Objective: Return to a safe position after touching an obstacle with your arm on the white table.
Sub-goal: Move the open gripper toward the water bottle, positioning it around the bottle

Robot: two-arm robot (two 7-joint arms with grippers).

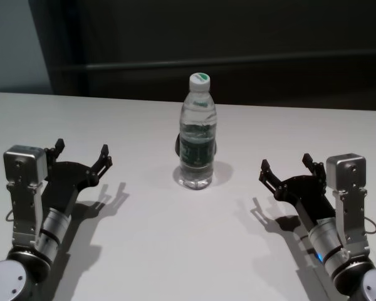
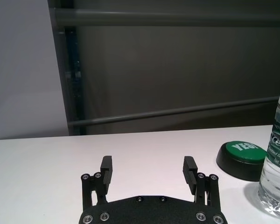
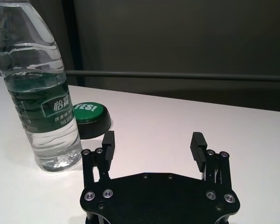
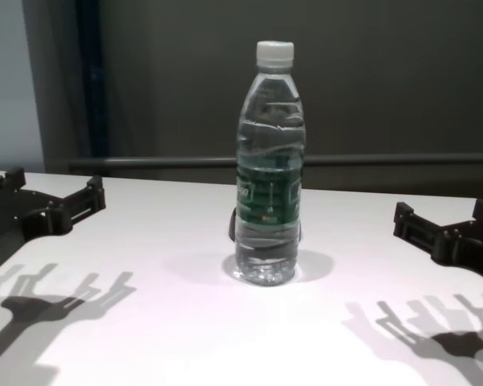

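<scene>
A tall clear water bottle (image 1: 197,135) with a white cap and dark green label stands upright mid-table on the white table (image 1: 150,251). It also shows in the chest view (image 4: 267,173), the left wrist view (image 2: 279,158) and the right wrist view (image 3: 39,88). My left gripper (image 1: 81,155) is open and empty at the left, well apart from the bottle. My right gripper (image 1: 286,164) is open and empty at the right, also apart from it. Both hover low over the table.
A low black button with a green top (image 3: 89,119) sits on the table just behind the bottle; it also shows in the left wrist view (image 2: 242,158). A dark grey wall with a horizontal rail (image 1: 238,61) runs behind the table's far edge.
</scene>
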